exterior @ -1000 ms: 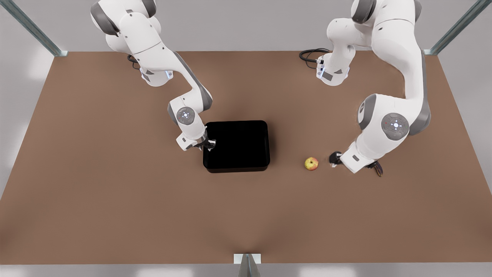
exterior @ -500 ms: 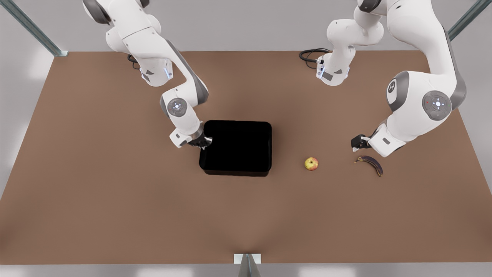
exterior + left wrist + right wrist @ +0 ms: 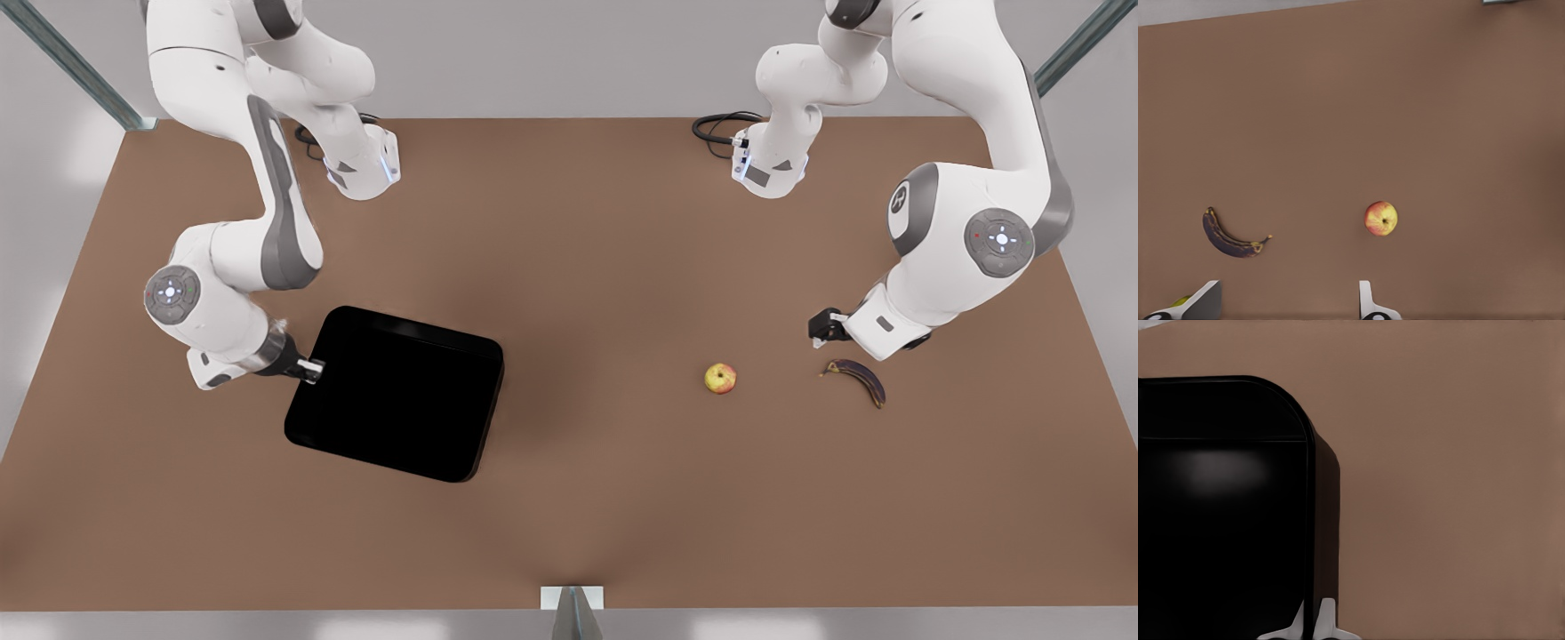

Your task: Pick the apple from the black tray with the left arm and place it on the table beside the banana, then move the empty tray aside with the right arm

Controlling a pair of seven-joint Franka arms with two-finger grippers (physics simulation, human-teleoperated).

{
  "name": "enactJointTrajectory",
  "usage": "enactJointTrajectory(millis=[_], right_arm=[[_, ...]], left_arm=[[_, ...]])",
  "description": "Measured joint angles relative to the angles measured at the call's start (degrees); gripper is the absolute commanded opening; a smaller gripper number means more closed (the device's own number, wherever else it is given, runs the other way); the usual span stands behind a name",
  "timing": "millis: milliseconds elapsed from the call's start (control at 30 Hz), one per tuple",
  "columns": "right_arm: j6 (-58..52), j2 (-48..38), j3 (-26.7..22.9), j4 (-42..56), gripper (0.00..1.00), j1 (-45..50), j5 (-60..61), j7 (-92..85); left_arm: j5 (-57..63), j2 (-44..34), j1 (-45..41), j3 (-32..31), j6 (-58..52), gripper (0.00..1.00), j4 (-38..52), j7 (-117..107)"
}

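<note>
The black tray (image 3: 396, 391) is held turned at an angle above the table (image 3: 578, 222), toward the front view's left, and nothing shows inside it. My right gripper (image 3: 311, 366) is shut on its wall, and the right wrist view shows the gripper (image 3: 1313, 623) pinching the tray (image 3: 1218, 520) rim. The apple (image 3: 720, 378) sits on the table to the left of the dark banana (image 3: 858, 378), a short gap between them. My left gripper (image 3: 822, 327) hovers open just behind the banana. In the left wrist view the gripper (image 3: 1288, 307) holds nothing, with the apple (image 3: 1381, 218) and banana (image 3: 1228, 237) ahead.
Both arm bases and a black cable (image 3: 716, 129) stand along the table's far edge. A sliver of something yellow-green (image 3: 1181, 301) peeks out beside one left finger. Bare brown tabletop stretches between the tray and the apple and along the near edge.
My right gripper has lifted and carried the tray from the table's middle toward the front view's left and nearer edge, turning it. The left arm lifted off the banana, then held still.
</note>
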Motion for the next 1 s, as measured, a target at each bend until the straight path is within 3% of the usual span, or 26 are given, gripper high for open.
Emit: enactJointTrajectory(millis=[167, 333, 633, 667, 733, 767, 800, 833, 1000], right_arm=[[-2.9, 3.9, -5.2, 4.0, 0.15, -1.1, 0.5, -12.7], [-2.3, 9.5, -11.1, 10.1, 0.15, -1.9, 8.7, -26.6], [0.3, 20.5, -11.9, 15.2, 0.18, -5.8, 14.6, -46.8], [0.7, 21.0, -11.9, 15.3, 0.24, -5.9, 14.7, -48.4], [1.4, 21.5, -11.9, 15.7, 0.59, -5.9, 14.7, -51.3], [1.6, 21.5, -11.9, 16.1, 0.82, -5.9, 14.7, -52.5], [1.8, 21.4, -11.9, 16.4, 0.96, -5.9, 14.7, -53.5], [2.0, 20.9, -11.8, 16.6, 1.00, -5.9, 14.7, -54.3], [-1.1, 9.1, -8.4, 17.4, 1.00, -2.3, 13.7, -54.4]], left_arm=[[0.0, -0.1, 0.0, 0.1, -0.1, 1.00, 0.0, 0.3], [0.0, -0.1, 0.0, 0.1, -0.2, 1.00, 0.0, 0.4], [0.1, 0.0, 0.0, 0.1, -0.4, 1.00, -0.1, 0.7], [0.1, 0.0, 0.0, 0.1, -0.4, 1.00, -0.1, 0.7], [0.1, -0.1, 0.0, 0.1, -0.5, 1.00, 0.0, 0.7], [0.1, -0.1, 0.0, 0.1, -0.5, 1.00, 0.0, 0.7], [0.1, -0.1, 0.0, 0.1, -0.5, 1.00, 0.0, 0.7], [0.1, -0.2, 0.0, 0.1, -0.5, 1.00, 0.0, 0.7], [0.1, -0.1, 0.0, 0.1, -0.5, 1.00, 0.0, 0.8]])
